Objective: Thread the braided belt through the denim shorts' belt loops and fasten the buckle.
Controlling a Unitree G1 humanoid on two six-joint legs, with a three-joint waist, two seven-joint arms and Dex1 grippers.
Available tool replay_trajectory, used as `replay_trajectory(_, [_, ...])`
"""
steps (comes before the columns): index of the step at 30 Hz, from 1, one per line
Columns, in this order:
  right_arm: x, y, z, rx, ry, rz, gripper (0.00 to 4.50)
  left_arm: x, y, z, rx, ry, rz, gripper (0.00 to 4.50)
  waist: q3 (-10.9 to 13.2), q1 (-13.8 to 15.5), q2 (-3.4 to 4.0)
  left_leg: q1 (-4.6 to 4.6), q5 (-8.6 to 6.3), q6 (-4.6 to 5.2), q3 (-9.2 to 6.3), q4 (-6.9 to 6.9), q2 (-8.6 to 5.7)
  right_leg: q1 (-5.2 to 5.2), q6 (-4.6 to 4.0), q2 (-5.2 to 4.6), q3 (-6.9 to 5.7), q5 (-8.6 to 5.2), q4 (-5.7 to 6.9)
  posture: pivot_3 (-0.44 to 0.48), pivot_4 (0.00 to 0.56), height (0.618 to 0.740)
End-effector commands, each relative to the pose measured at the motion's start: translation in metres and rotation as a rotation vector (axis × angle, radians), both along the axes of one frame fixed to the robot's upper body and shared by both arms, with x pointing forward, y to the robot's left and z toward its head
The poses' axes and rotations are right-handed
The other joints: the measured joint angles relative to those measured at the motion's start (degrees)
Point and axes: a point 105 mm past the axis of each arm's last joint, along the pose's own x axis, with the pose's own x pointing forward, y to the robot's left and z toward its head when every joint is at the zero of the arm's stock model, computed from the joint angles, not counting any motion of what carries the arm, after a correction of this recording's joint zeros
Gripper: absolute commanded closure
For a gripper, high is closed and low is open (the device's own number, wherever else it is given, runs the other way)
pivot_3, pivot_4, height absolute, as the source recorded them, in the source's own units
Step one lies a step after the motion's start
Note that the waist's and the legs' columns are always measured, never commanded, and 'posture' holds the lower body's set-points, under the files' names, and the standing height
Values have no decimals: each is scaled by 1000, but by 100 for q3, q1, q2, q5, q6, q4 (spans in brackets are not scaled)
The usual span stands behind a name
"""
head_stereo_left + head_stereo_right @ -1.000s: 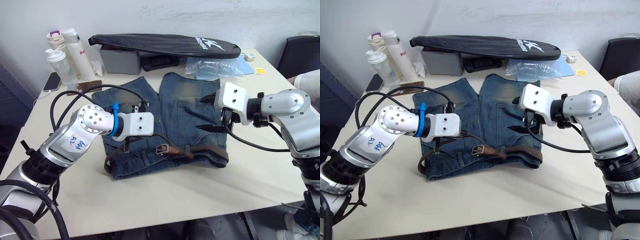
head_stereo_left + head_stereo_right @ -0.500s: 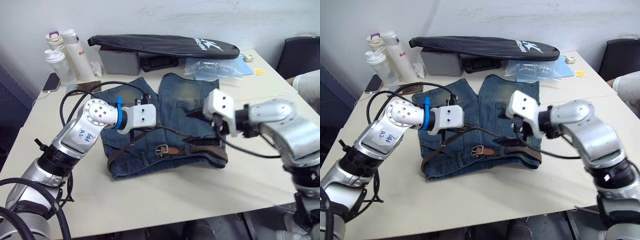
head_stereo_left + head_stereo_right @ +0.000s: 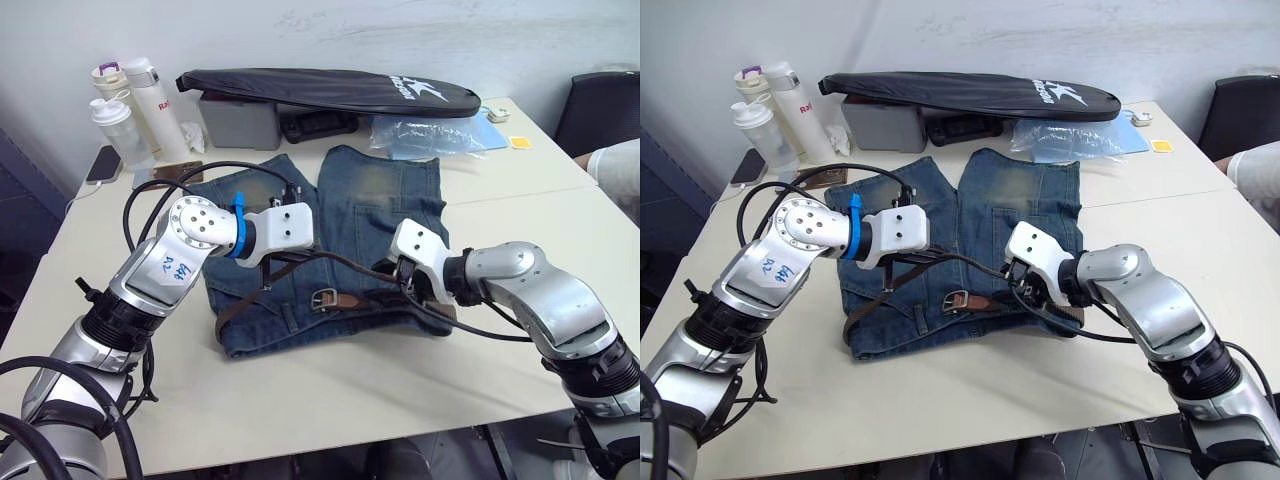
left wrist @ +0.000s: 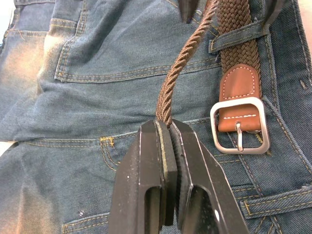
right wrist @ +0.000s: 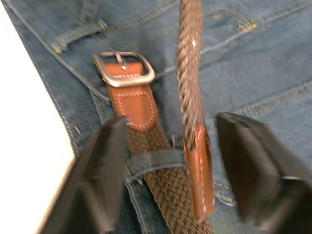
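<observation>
The denim shorts (image 3: 330, 250) are lying flat on the desk (image 3: 300, 390) with the waistband toward the robot, which makes sense since that puts the belt loops within reach of both arms. The braided belt (image 4: 181, 68) already runs along the waistband, and in the wrist views it passes under at least one belt loop (image 4: 237, 38) just behind the tan leather end. The buckle (image 4: 240, 124) sits flat on the denim near the middle of the waistband, prong up, with nothing through it yet.

The left gripper (image 4: 165, 146) is clamped tight on the free stretch of the belt, holding it up off the shorts so it arcs over toward the other arm. That looks like it's there to keep the loose end taut and steerable instead of flopping around. The right gripper (image 5: 170, 161) is partly open and closing, with its fingers on either side of the belt's other tan tip (image 5: 201, 170), which hangs in the air above the threaded section. It isn't holding anything; it seems to be lining up for a grab on that tip.

Best guess is the threading is mostly done and the fastening is what's left: the tip has to be gripped and fed through the buckle frame. The tricky part will probably be the tip hanging free above the strap already in the loop.
</observation>
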Motion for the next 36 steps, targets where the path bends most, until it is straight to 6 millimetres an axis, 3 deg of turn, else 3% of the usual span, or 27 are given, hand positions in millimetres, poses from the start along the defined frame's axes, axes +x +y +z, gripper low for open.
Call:
replay_trajectory(1, [10, -12, 9, -79, -148, -11, 3690, 2, 3, 16, -13, -47, 24, 4500, 0, 0, 0, -1, 4, 7, 0, 2, 0, -3, 0, 1, 0, 0, 0, 0, 150, 622])
replay_trajectory(3, [11, -13, 9, -70, -161, -16, 4472, 3, 2, 16, -23, -45, 34, 4500, 0, 1, 0, -1, 4, 7, 0, 1, 0, -2, 0, 1, -1, 0, 1, 0, 150, 622])
replay_trajectory(6, [14, -14, 12, -74, -186, -15, 4472, 5, 2, 26, -91, -19, 71, 4500, 0, 2, 0, -4, 4, 7, 0, 2, 1, -2, 0, 1, -1, 0, 0, 0, 150, 622])
replay_trajectory(9, [20, -14, 19, -77, -237, -24, 4500, -1, 3, 34, -225, 135, 111, 3537, 1, -3, -1, -14, 7, 11, -1, 3, 1, -4, 0, 1, -1, 0, 0, 0, 150, 622])
replay_trajectory(13, [38, -9, 37, -60, -360, -86, 4500, 6, 21, 63, -518, 407, 320, 1773, 2, -7, -2, -19, 20, 29, -1, 9, 1, -5, 0, 2, 0, 0, 0, 0, 150, 622])
replay_trajectory(15, [44, -6, 46, -52, -425, -109, 4500, 10, 40, 92, -723, 543, 406, 1169, 4, -9, -6, -26, 30, 39, -2, 7, 1, -7, 0, 2, 0, 0, -1, 0, 150, 622])
replay_trajectory(18, [46, 4, 53, -48, -506, -103, 4500, 8, 63, 110, -887, 673, 443, 36, 4, -35, -9, -27, 43, 54, -1, 1, 0, -7, 1, 4, 1, 0, 3, 0, 150, 622])
replay_trajectory(20, [47, 17, 56, -57, -595, -71, 4500, 7, 73, 111, -973, 757, 427, 36, 3, -66, -10, -24, 53, 50, -1, 6, -4, -3, 1, -4, 13, 0, 34, 0, 150, 622])
replay_trajectory(22, [46, 29, 60, -70, -689, -32, 4500, -4, 68, 102, -959, 855, 359, 36, -2, -121, -9, -18, 54, 46, -10, 24, 0, -4, 2, -10, 27, -1, 83, 0, 150, 622])
replay_trajectory(25, [43, 45, 69, -110, -865, 31, 4500, -36, 60, 80, -873, 1041, 240, 36, -17, -171, -11, -35, 57, -52, -29, 50, 58, -72, 2, -5, 105, -1, 140, 0, 150, 622])
replay_trajectory(29, [39, 53, 69, -186, -1036, 102, 4500, -50, 55, 60, -956, 1169, 270, 36, -28, -162, -37, -44, 51, -148, -77, 117, 76, -99, 2, 3, 165, -1, 213, 0, 150, 622])
replay_trajectory(32, [37, 55, 65, -186, -1065, 125, 4500, -52, 49, 43, -1021, 1168, 313, 36, -28, -134, -38, -34, 17, -206, -96, 130, 78, -105, 2, 3, 176, -1, 253, 0, 150, 622])
replay_trajectory(36, [30, 59, 60, -173, -1088, 162, 4500, -38, 28, 27, -1331, 1107, 513, 36, -41, -117, -25, -56, 8, -214, -85, 144, 75, -99, 0, 13, 175, -2, 273, 0, 150, 622])
